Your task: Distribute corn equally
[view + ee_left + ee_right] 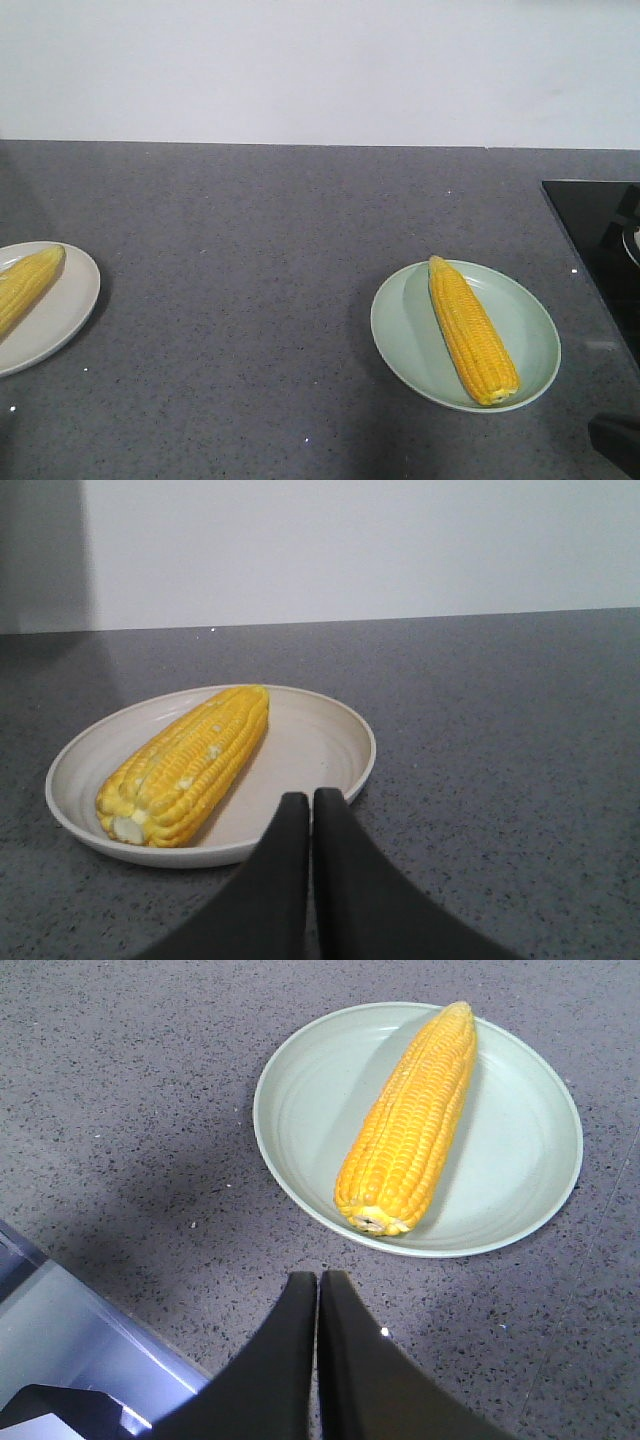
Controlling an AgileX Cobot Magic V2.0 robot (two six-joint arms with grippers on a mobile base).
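On the grey worktop (280, 300) I have two plates well apart, and each holds one cob. One corn cob (472, 330) lies lengthwise across the pale green plate (530, 310) on my right side, pointed tip toward the wall. The other corn cob (190, 765) rests in the cream plate (330, 740) at the left edge of the front view, partly cut off there.

By my reading the split is already even, one each, so the main risk now is spoiling it. Both plates are shallow, and a cob is round: a careless sweep of either arm over a rim could nudge a plate or roll a cob out onto the worktop. The black panel (600, 230) at the far right is another thing I would not want to clip.

My left claw (310, 810) sits low, just short of the cream plate's near rim, its tips pressed together and holding nothing. My right claw (318, 1290) hangs higher, looking down on the green plate from just beside it, likewise closed and empty.
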